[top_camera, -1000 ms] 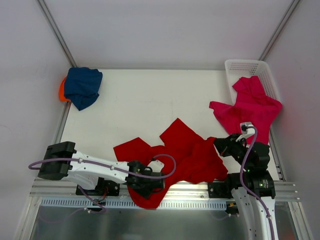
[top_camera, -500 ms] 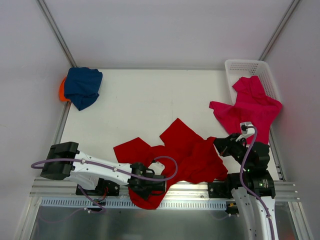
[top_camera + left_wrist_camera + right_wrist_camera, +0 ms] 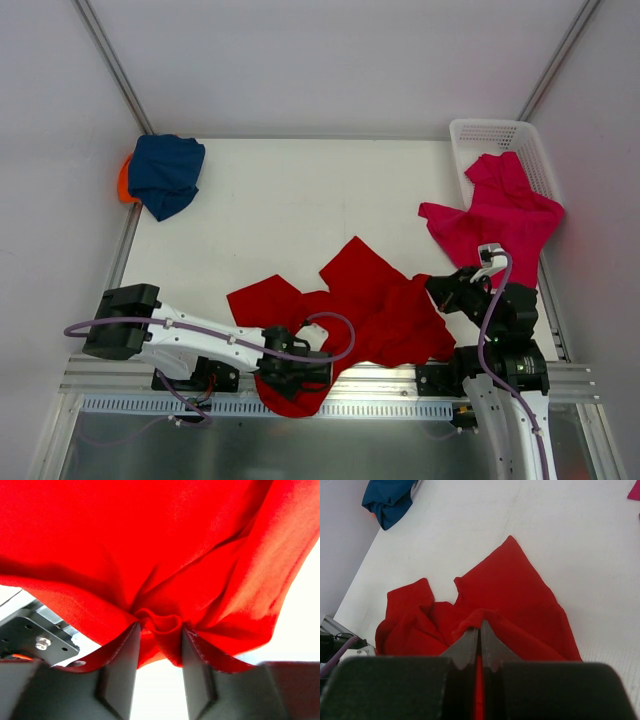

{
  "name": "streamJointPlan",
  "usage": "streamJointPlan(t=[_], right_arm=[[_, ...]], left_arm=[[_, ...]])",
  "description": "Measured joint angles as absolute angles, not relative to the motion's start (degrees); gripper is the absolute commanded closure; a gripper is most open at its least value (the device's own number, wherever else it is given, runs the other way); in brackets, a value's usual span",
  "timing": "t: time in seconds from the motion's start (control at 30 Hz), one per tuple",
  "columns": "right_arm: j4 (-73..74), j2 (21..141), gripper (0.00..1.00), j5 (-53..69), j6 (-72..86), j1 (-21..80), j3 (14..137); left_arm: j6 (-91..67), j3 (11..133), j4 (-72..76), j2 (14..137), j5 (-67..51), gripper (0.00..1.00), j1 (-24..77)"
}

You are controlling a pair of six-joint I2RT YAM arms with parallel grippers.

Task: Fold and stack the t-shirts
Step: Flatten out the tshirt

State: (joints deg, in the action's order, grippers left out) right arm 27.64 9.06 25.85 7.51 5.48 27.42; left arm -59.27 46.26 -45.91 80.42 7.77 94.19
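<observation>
**Top view.** The red shirt (image 3: 370, 300) lay crumpled on the near half of the white table (image 3: 290, 210), with its lower hem spilling over the near edge. The left gripper (image 3: 300, 375) sat at that overhanging hem, and the right gripper (image 3: 437, 290) sat at the shirt's right border. A navy shirt (image 3: 165, 172) lay bunched in the far-left corner on top of an orange shirt (image 3: 124, 182), of which only a sliver showed. A pink shirt (image 3: 500, 215) draped out of the white basket (image 3: 487, 132) at the far right and onto the table. This view did not show how the fingers of either gripper stood.

**Left wrist view.** The two dark fingers (image 3: 122, 665) stood a narrow gap apart, with a bunched fold of red cloth loose between them. The rest of the shirt hung spread above them and filled the frame. None of the other shirts appeared.

**Right wrist view.** The fingers (image 3: 467, 647) were pressed almost together, with only a thin line of red between them. A raised ridge of the red shirt was pinched at their tips. Beyond them the shirt's pointed corner and one sleeve lay flat on the table. The navy shirt was visible in the far corner, and a scrap of pink showed at the upper-right edge.
</observation>
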Motion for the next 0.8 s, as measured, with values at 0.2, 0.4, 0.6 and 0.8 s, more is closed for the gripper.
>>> streamJointPlan(t=[0.2,0.4,0.6,0.8], right_arm=[[27.2,9.13,0.99,26.06,7.51,5.48,27.29],[26.96,9.13,0.99,26.33,7.51,5.48,27.29],[26.57,9.13,0.99,26.46,7.53,5.48,27.29],[26.35,9.13,1.0,26.48,7.53,5.48,27.29]], left_arm=[[-59.4,48.95,-48.14,80.42,8.1,0.52,94.19],[-59.29,52.53,-50.24,80.42,9.1,0.54,94.37],[-59.16,53.89,-51.68,80.42,9.74,0.56,94.91],[-59.2,53.87,-52.16,81.03,10.26,0.57,94.94]])
